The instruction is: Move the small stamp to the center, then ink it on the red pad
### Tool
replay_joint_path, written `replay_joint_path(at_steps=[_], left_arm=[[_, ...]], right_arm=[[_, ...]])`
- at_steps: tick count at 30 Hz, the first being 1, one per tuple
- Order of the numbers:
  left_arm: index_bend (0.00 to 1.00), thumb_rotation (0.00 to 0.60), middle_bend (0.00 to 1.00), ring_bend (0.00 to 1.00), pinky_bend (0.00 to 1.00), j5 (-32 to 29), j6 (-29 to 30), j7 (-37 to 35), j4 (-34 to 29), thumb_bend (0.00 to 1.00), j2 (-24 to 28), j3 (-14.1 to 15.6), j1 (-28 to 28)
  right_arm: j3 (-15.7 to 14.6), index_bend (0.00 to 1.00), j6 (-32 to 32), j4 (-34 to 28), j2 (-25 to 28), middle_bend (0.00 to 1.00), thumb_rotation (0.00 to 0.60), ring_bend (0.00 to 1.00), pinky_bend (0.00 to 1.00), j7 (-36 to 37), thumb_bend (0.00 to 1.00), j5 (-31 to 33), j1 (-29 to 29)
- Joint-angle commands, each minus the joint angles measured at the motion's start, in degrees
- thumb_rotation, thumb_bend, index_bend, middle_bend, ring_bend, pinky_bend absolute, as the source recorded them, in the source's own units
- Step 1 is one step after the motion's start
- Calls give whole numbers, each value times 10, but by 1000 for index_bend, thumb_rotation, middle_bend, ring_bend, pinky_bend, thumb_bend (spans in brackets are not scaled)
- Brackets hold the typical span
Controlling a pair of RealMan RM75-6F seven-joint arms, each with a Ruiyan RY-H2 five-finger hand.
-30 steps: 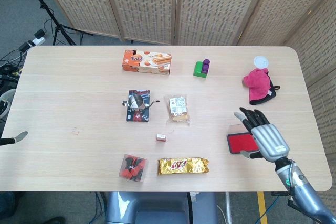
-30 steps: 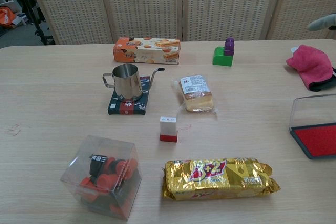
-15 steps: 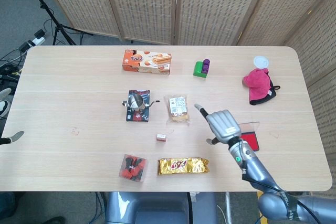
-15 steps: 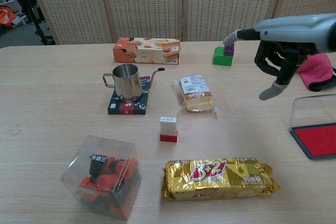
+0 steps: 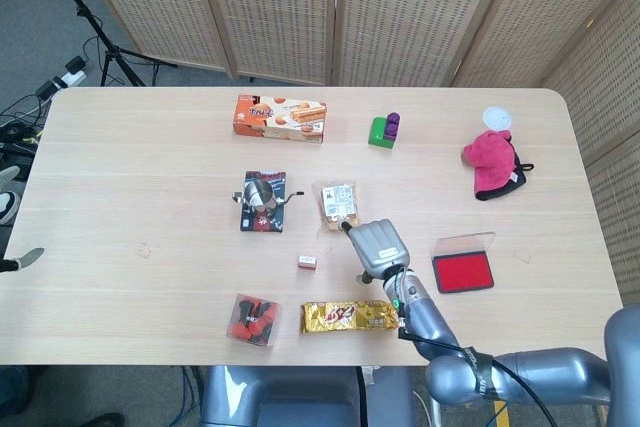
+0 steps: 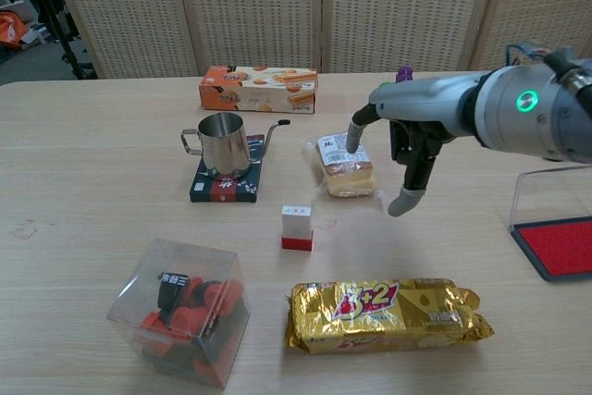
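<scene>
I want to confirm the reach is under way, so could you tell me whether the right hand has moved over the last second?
Yes. The right hand has moved leftward from over the red ink pad toward the small stamp.

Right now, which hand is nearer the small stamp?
Right. The right hand hovers open just right of the small stamp, above the table, not touching it. The left hand is only a tip at the table's far left edge.

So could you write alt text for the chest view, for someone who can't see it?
A robot's right hand, empty with fingers pointing down, hangs above a wooden table just right of a small red-and-white stamp. An open red ink pad lies at the far right edge. Around the stamp are a steel kettle, a wrapped cake and a gold snack pack.
</scene>
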Motion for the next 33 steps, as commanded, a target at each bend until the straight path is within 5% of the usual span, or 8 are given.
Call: replay_joint_path(at_steps=[1,23,33], left_arm=[[0,600,0,0,0,-2,-6,-8,3,161,3,0,-2],[0,600,0,0,0,-7,-24,-28,13,166,7,2,-10],[0,600,0,0,0,-10,-37,-41,21,168,7,2,-16]], right_arm=[[9,348,33,33,-49,948,600,1000,1000,-12,0,29,29],[9,414,74,140,-176,952,600,1000,1000,11,227,10,56],[23,414,63,177,-213,952,600,1000,1000,13,252,17,60]])
